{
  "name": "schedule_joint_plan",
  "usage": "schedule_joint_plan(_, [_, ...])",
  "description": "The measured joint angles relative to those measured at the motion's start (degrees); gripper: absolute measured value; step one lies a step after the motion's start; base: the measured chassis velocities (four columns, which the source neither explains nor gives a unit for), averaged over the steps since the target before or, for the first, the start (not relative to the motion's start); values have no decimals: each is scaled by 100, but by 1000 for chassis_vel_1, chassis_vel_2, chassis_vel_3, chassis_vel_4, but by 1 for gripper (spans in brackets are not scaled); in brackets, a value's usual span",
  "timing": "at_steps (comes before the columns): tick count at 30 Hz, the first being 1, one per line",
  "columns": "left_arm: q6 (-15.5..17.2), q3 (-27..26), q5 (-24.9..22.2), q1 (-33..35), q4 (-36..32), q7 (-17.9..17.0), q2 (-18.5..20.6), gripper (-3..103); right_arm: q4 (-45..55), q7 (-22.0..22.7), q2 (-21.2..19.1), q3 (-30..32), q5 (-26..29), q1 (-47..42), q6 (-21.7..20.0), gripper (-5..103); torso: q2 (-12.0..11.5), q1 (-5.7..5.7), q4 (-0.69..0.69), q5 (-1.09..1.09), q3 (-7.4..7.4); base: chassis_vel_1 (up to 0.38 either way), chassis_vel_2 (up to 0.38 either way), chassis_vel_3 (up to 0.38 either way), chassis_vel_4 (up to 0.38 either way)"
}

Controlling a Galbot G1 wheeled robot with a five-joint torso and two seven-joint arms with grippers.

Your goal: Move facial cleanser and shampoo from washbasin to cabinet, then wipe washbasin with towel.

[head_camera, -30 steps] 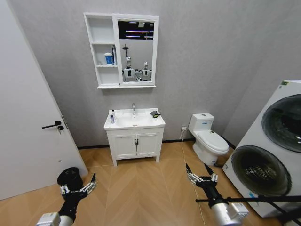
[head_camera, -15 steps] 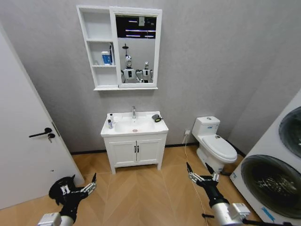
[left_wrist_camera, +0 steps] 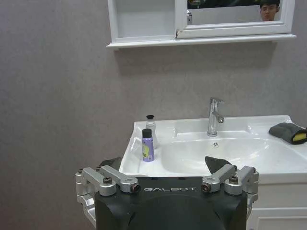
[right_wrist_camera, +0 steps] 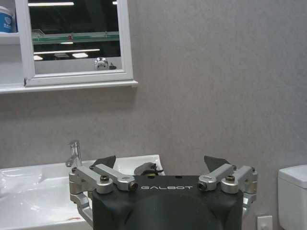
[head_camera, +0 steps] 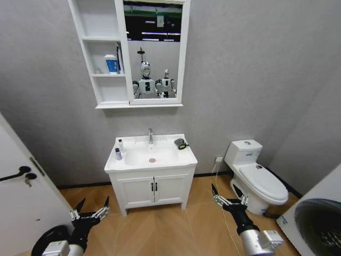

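Note:
The white washbasin (head_camera: 184, 158) stands against the grey wall, straight ahead across the floor. On its left rim are two small bottles, one purple with a black cap (head_camera: 118, 154) (left_wrist_camera: 147, 145) and one white (head_camera: 120, 144) (left_wrist_camera: 151, 124); I cannot tell which is the facial cleanser and which the shampoo. The dark towel (head_camera: 180, 143) (left_wrist_camera: 289, 132) (right_wrist_camera: 146, 168) lies bunched on the right rim. Above hangs the white cabinet (head_camera: 101, 88) with its shelves and mirror. My left gripper (head_camera: 93, 206) (left_wrist_camera: 163, 165) and right gripper (head_camera: 224, 192) (right_wrist_camera: 159, 163) are open, held low and far short of the basin.
A blue cup (head_camera: 111, 63) sits on the cabinet's middle shelf. A white toilet (head_camera: 256, 176) stands to the right of the vanity (head_camera: 154, 189), a washing machine (head_camera: 319, 224) at the near right, a white door (head_camera: 21, 197) at the left. Wood floor lies between me and the vanity.
The camera has come closer to the washbasin, so basin and cabinet look larger and the washing machine has slid toward the right edge. Bottles, towel and both open grippers are as before.

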Motion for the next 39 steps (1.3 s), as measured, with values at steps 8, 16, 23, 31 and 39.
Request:
schedule_joint_plan(8, [2,-4,0,-16,41,-1,21,99,-117,90,-9,-74,-211,118,414,100,1,-1,1,1,-1,-312,307,310,-322])
schedule_joint_plan(16, [36,-73,-435,-246,303,0,550,99,-137,197,-82,-189,-499,120,549,100,0,-2,0,-1,-1,-139,146,110,-68])
schedule_joint_plan(23, [92,10,-949,-1038,1247,-57,1572,99,-153,194,-17,-191,-859,-138,549,100,4,-10,1,-1,-3,53,-37,-25,50])
schedule_joint_plan(31, [137,754,-1308,-2692,2898,-265,2206,99,-194,260,-51,33,-829,-362,548,100,1,-1,1,-2,0,0,0,0,0])
schedule_joint_plan(39, [32,1542,-1313,-4250,4606,-599,2042,99,-254,304,-19,139,-643,-486,510,100,1,-1,0,-1,0,0,0,0,0])
